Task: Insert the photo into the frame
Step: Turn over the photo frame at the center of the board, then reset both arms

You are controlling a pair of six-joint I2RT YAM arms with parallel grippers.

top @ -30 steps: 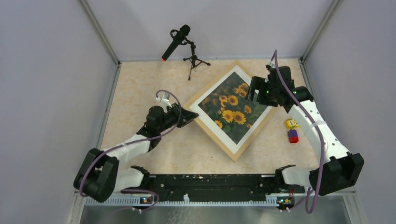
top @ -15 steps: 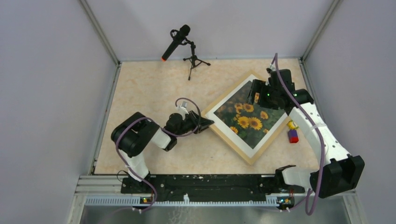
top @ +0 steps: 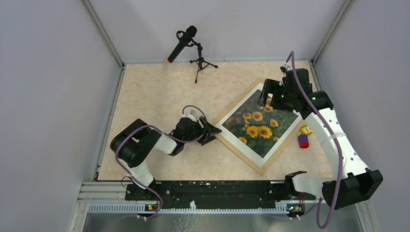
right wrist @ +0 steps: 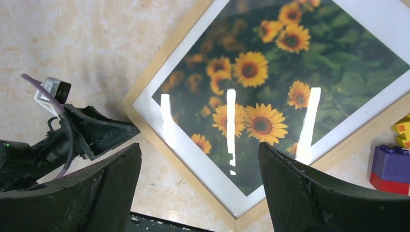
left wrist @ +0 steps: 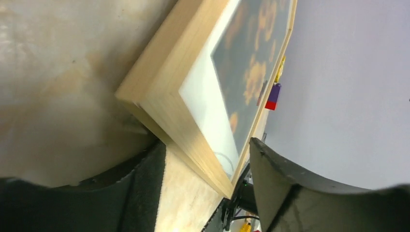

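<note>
Watching the photo (top: 261, 128) lie inside the frame (top: 240, 154), I see my left jaws open astride its corner and my right jaws open above it. A crooked retreat could snag and drag the frame.

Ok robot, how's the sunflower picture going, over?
Left gripper open at frame corner. Right gripper open above photo. Photo inside frame. Toy blocks beside it.

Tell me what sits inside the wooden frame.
The sunflower photo fills the frame, with a white border around it. Anything behind the photo is covered.
</note>
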